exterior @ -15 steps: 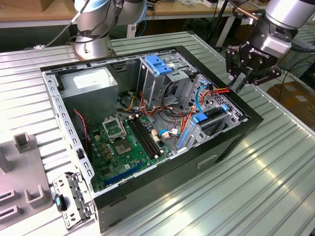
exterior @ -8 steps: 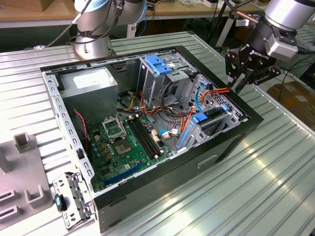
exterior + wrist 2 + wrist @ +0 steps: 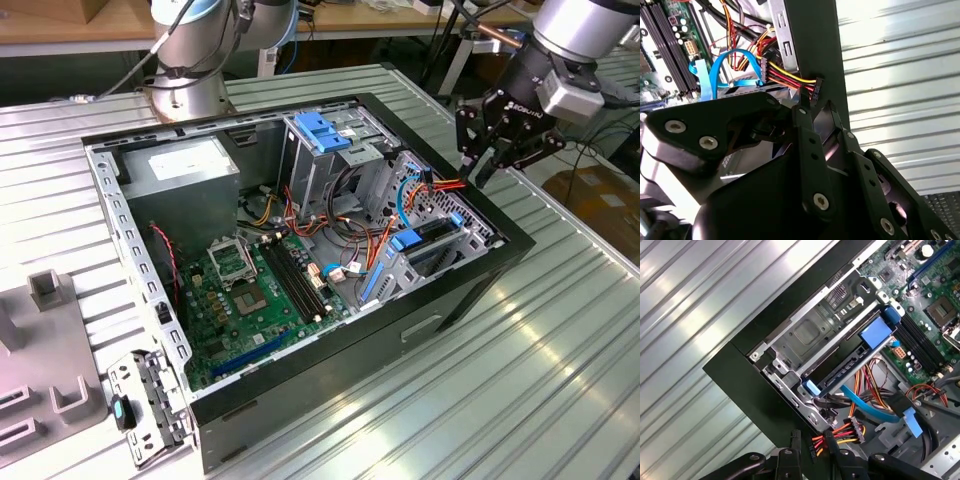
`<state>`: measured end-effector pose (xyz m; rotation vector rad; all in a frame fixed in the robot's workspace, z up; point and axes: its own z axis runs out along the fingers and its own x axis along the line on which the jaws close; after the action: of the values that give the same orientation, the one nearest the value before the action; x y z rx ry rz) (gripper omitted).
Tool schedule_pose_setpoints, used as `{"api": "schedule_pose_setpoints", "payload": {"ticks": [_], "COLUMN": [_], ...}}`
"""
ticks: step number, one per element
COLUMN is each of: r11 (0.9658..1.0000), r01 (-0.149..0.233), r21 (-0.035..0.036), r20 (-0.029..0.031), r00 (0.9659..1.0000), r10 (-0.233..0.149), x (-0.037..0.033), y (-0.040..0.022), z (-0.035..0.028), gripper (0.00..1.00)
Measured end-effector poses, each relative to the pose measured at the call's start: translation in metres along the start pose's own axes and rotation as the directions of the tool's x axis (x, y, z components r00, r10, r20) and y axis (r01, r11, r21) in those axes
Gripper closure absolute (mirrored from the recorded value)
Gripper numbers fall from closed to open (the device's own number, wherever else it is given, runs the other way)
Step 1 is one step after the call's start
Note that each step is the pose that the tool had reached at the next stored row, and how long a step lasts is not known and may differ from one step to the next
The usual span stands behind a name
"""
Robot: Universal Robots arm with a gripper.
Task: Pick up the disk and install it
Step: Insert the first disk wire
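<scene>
Standing on edge in the drive cage (image 3: 805, 335) at one corner of the open computer case (image 3: 470, 290), the disk (image 3: 847, 371) shows as a thin black slab edged by blue rails, with its blue end tab (image 3: 874, 333) facing the case's interior. It sits upright between the cage's metal walls, and the rails look to be what guides and keeps it there. Judging by that, it seems slid into its slot rather than waiting to be picked up, though I cannot tell whether it is pushed fully home.

Just beside the disk, inside the case, a power connector (image 3: 856, 428) on red, yellow and orange wires hangs loose near a flat blue cable (image 3: 867, 407). Neither looks plugged into the drive.

Above the case's rim at that same corner hovers the hand (image 3: 490, 170), pointing down toward the rim and the ends of the power wires there. In the first wrist view its fingertips (image 3: 794, 442) stand a narrow way apart with nothing between them but the wires seen beyond, so it holds nothing and touches nothing.

Farther into the case lie the green motherboard (image 3: 250, 290) and, at the far wall, a taller cage with a light-blue latch plate (image 3: 322, 130). The case itself rests on a ribbed metal tabletop (image 3: 560, 380).
</scene>
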<state>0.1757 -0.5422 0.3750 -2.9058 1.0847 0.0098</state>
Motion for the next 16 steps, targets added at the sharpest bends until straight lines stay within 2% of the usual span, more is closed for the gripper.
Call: {"api": "schedule_pose_setpoints", "payload": {"ticks": [2,6,12,16], "r11": [0.9990,0.9979,0.9895,0.9893], "r01": [0.044,0.065,0.144,0.146], "r21": [-0.0008,-0.0011,-0.0011,-0.0002], "r20": [0.0016,0.0024,0.0060,0.0068], "r00": [0.9990,0.9979,0.9895,0.9892], "r10": [-0.044,-0.065,-0.144,-0.146], "x": [0.0002,0.0013,0.0013,0.0013], "y": [-0.0001,-0.0032,-0.0041,-0.0040], "z": [0.0013,0.0047,0.0089,0.0090], "gripper": [0.69,0.69,0.69,0.70]}}
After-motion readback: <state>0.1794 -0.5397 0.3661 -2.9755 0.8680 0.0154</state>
